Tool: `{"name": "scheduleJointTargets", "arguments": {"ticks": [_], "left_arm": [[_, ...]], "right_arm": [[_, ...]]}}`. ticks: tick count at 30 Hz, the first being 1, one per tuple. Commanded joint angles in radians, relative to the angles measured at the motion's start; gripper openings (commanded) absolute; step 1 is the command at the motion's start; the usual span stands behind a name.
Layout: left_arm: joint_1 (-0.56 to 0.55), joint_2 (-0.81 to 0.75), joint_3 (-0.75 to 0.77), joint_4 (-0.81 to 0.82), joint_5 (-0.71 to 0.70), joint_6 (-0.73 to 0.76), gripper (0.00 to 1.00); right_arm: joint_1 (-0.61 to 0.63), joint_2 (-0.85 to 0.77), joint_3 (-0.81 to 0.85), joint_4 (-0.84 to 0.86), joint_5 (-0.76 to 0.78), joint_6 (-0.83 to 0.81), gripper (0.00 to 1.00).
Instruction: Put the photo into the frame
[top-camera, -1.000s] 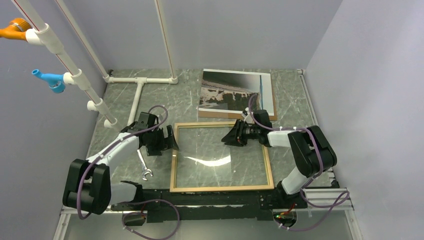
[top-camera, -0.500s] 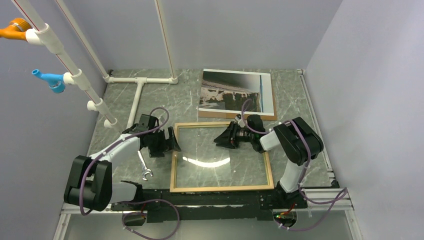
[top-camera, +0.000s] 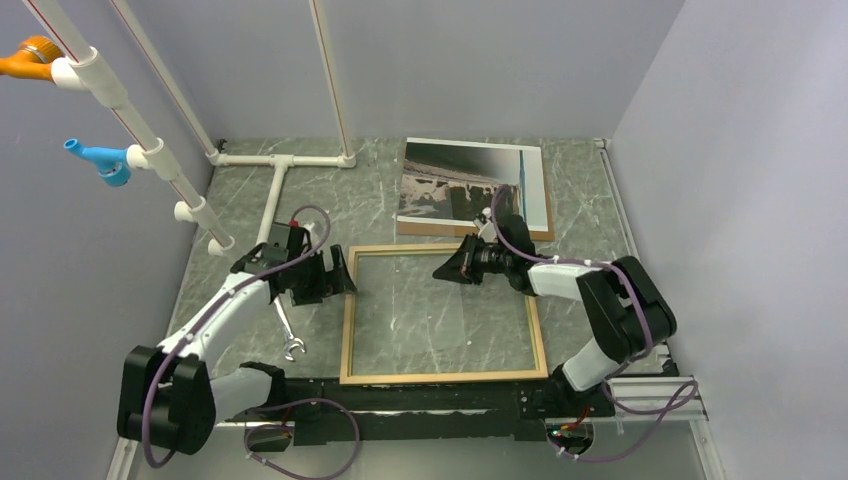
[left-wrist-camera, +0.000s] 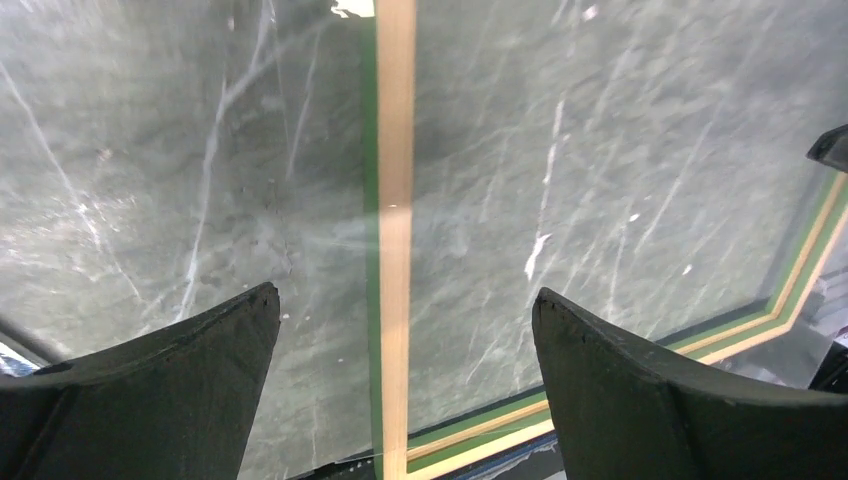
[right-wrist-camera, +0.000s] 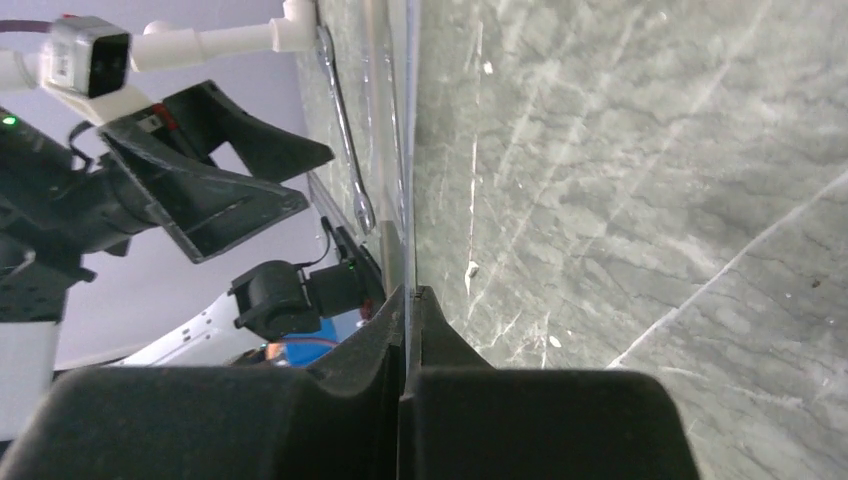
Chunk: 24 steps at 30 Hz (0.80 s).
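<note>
Change: since a second ago the right gripper (top-camera: 442, 271) has clenched and drawn a little to the left. The left arm has shifted its pose, and a bright streak of glare has gone from the pane. Frame and photo lie where they lay.
Frame (top-camera: 347, 325): flat on the table (top-camera: 370, 200), near and central, tan face up. A green strip shows beside its left rail in the left wrist view.
Photo (top-camera: 462, 180): picture side up on a brown board (top-camera: 470, 232), just beyond the frame's far rail, right of centre, not yet in the frame.
Left gripper (top-camera: 338, 280): released, jaws spread wide and straddling the frame's left rail, holding nothing.
Right gripper, state: fingers pinching the edge of the thin clear pane, low over the frame by the far rail.
Step in hand: we judge it to be lifting the clear pane off the frame with the right gripper.
Handling: we would keep the pane's edge pinched between the fingers and raise it clear of the wood, lifting slowly.
Risk: an off-centre grip may twist or slide the pane.
Also present: wrench (top-camera: 288, 335), left of the frame.
</note>
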Motion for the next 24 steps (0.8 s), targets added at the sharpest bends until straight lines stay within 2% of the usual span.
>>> {"name": "scheduleJointTargets", "arguments": {"ticks": [1,6,11,17,20,24], "left_arm": [[-0.001,-0.07,0.096,-0.081,-0.045,0.068,0.99],[-0.019,-0.076,0.14,-0.124,-0.072,0.094,0.99],[-0.069,-0.01,0.128,-0.087,-0.064,0.067,0.99],[-0.132,0.1,0.078,-0.006,-0.111,-0.001,0.87],[-0.149,0.149,0.061,0.02,-0.164,-0.013,0.82],[-0.166,0.219,0.022,0.088,-0.155,-0.023,0.74]], "right_arm": [[-0.006,-0.131,0.1,-0.267,0.097,-0.143,0.0],[-0.058,-0.291,0.179,-0.476,0.148,-0.197,0.0],[-0.179,-0.469,0.26,-0.669,0.199,-0.251,0.0],[-0.239,-0.62,0.369,-0.864,0.294,-0.297,0.0],[-0.245,-0.653,0.385,-0.897,0.297,-0.294,0.0],[-0.251,-0.681,0.384,-0.913,0.288,-0.286,0.0]]}}
